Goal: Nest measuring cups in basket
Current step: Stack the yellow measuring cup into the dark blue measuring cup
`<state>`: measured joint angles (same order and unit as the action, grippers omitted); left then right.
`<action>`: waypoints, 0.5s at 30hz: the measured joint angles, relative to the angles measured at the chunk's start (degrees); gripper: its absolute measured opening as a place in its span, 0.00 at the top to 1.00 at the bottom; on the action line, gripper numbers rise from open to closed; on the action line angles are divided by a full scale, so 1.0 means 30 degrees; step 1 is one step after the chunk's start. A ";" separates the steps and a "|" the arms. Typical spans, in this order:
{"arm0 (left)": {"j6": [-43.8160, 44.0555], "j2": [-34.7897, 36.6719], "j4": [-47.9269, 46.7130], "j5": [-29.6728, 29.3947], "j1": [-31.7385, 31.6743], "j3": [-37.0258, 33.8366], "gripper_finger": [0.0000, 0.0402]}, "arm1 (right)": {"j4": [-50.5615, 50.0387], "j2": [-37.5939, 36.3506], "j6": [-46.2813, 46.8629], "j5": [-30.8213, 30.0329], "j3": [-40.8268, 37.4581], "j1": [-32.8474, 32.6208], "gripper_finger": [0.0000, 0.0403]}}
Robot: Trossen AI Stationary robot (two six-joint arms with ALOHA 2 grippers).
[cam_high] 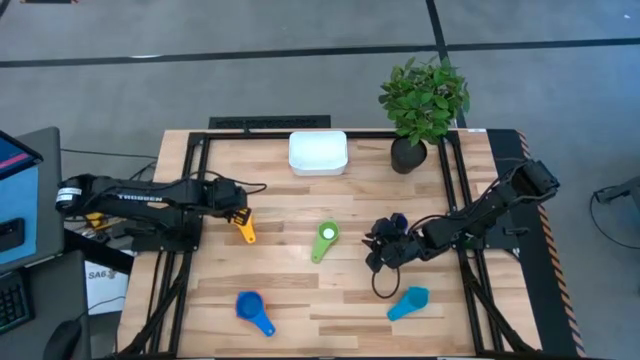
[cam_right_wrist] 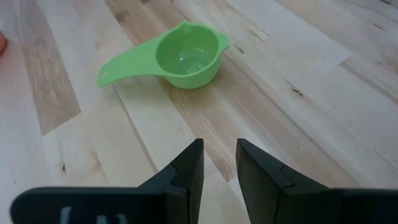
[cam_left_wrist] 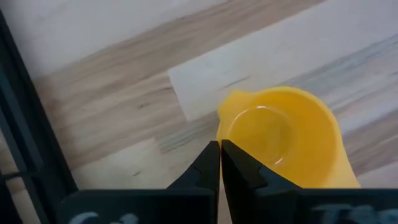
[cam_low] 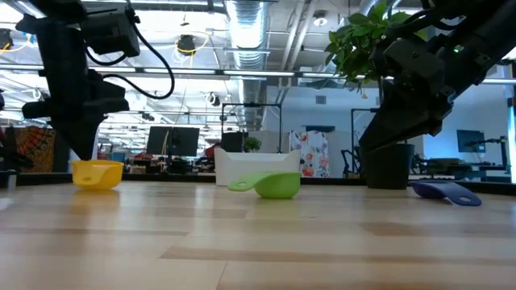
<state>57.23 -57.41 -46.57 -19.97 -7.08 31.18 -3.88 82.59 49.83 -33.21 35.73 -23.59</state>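
At inspection, your basket (cam_high: 318,153) sat at twelve o'clock on the table (cam_high: 300,300) and held no cup that could be seen. Five cups lay loose: yellow cup (cam_high: 244,228) at nine o'clock, green cup (cam_high: 324,240) near centre, blue cup (cam_high: 253,309) at seven, light blue cup (cam_high: 408,302) at five, purple cup by your right gripper. Your left gripper (cam_left_wrist: 220,163) was fully closed just beside the yellow cup, gripping nothing. Your right gripper (cam_right_wrist: 219,163) stood part-open and empty, short of the green cup. Nesting appeared not begun.
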 joint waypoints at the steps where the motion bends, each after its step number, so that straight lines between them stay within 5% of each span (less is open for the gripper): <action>1: -0.0166 0.0000 0.0000 -0.0129 -0.0007 0.0000 1.00 | 0.0001 0.0000 0.0012 0.0001 0.0000 0.0000 0.70; 15: -0.1767 -0.2300 0.1386 -0.2080 -0.0318 -0.0007 0.72 | 0.0017 0.0000 0.0258 0.0044 0.0000 -0.0007 0.70</action>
<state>51.93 -64.31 -42.41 -26.21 -8.03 31.16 -3.83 82.59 50.60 -33.08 35.73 -23.62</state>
